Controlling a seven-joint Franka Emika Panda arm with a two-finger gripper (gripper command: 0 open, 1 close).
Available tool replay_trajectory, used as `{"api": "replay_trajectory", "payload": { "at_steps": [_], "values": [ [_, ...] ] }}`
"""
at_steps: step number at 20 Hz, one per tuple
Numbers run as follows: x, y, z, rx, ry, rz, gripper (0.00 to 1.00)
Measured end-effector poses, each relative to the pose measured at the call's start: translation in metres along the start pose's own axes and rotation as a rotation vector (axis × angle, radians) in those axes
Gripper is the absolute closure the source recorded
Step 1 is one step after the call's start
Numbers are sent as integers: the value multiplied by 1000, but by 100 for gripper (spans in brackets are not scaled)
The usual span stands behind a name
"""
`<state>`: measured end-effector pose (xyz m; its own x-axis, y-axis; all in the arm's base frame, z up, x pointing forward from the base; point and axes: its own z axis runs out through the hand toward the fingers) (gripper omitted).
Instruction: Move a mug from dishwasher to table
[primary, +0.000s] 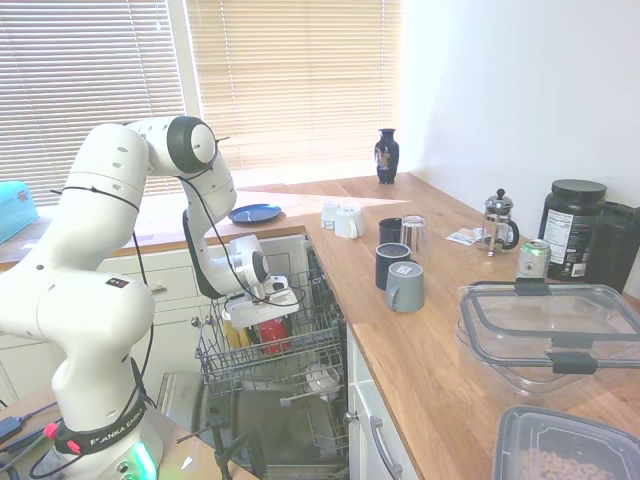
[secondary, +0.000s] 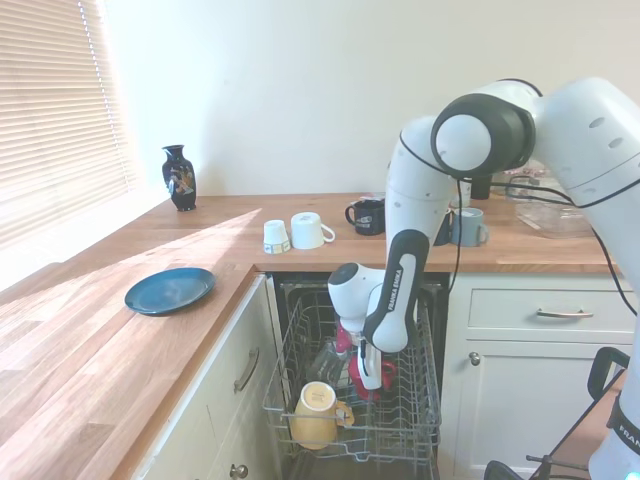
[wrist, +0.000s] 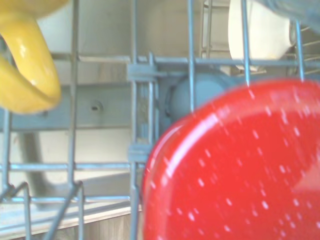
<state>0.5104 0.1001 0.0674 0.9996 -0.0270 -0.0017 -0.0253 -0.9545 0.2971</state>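
The red mug (primary: 273, 336) (secondary: 384, 376) sits in the grey wire rack (primary: 312, 350) (secondary: 405, 425) of the open dishwasher. My gripper (primary: 272, 312) (secondary: 362, 378) is lowered into the rack right at the mug, touching or nearly touching it. In the wrist view the red mug (wrist: 240, 165) fills the lower right, very close, with rack wires behind it. The wooden table (primary: 440, 330) (secondary: 100, 340) runs above and around the dishwasher. The arm hides the contact between gripper and mug.
A yellow mug (primary: 235, 333) (secondary: 315, 412) (wrist: 25, 65) lies in the rack beside the red one. On the table stand a blue plate (primary: 253, 213) (secondary: 169, 290), white cups (primary: 343, 220) (secondary: 300, 232), dark and grey mugs (primary: 398, 275), a vase (primary: 387, 155), a French press (primary: 499, 222) and plastic containers (primary: 550, 335).
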Motion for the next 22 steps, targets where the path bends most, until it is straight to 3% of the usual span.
{"api": "replay_trajectory", "payload": {
  "at_steps": [22],
  "values": [
    [3, -4, 6, -31, -46, 3, 100]
  ]
}}
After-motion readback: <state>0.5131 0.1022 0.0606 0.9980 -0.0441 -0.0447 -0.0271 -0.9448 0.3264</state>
